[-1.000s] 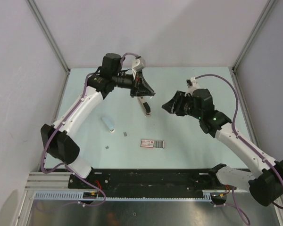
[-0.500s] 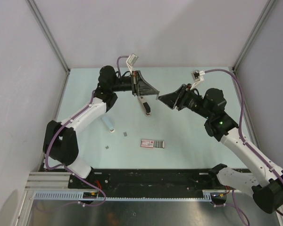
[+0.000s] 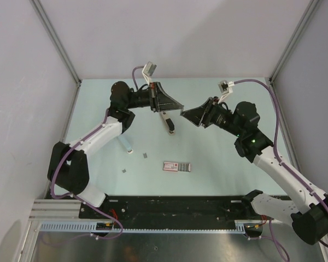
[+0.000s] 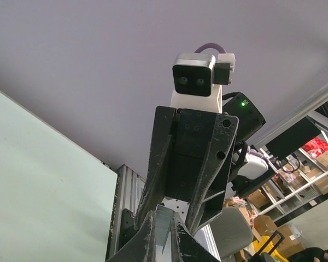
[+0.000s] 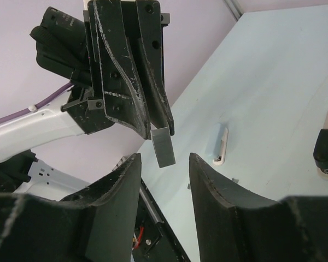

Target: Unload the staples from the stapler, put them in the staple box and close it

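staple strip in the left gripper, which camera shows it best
Right wrist: the staple strip sticks out below the left gripper, most of it in plain sight. Left wrist shows only its end wedged between the fingers. In the top external view it is too small to make out.

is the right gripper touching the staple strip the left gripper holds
Apart. The right wrist view shows the staple strip pinched in the left gripper, with clear gaps on either side to both fingers of the open right gripper.
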Robot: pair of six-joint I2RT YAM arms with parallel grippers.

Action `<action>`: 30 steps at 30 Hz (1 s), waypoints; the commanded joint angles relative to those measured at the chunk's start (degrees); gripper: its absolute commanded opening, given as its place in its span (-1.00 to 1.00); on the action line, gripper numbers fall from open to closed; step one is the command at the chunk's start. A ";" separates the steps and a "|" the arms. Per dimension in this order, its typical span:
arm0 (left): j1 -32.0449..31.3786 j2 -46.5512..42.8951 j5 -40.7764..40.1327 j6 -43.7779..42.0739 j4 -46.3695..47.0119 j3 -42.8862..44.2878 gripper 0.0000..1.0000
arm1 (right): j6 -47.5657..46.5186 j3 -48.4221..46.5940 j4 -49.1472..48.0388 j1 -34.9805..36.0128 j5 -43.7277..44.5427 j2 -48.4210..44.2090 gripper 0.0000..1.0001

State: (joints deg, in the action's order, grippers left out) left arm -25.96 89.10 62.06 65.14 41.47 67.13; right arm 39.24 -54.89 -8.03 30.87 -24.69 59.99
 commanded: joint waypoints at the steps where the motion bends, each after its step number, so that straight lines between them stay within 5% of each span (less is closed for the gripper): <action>1: -0.14 -2.60 -0.65 1.32 3.06 -0.78 -0.73 | -0.23 -2.97 -2.98 1.08 -0.19 0.65 -0.12; 11: -0.21 -2.69 -0.57 0.91 3.09 -1.55 -0.71 | -0.62 -4.29 -2.94 2.89 1.12 2.46 -0.48; 18: -0.21 -2.95 -0.53 -0.17 3.09 -2.40 -0.55 | -1.87 -4.30 -0.41 3.20 3.62 1.26 -0.98; 20: -0.19 -3.09 -0.49 -0.58 3.04 -2.76 -0.40 | -2.19 -4.33 0.34 3.16 3.95 0.94 -0.99; 26: 1.87 -3.76 0.09 -3.23 2.37 -3.37 0.51 | -3.90 -5.04 7.49 3.42 6.25 0.70 -1.00; 30: 6.72 -5.11 -0.77 -12.20 -5.30 -2.11 0.93 | -5.30 -5.66 17.08 5.22 9.98 1.84 -1.00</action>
State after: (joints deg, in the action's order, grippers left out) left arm -23.88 87.94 61.84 62.24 41.69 63.68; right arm 36.40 -57.60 -0.62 34.22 -18.98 62.13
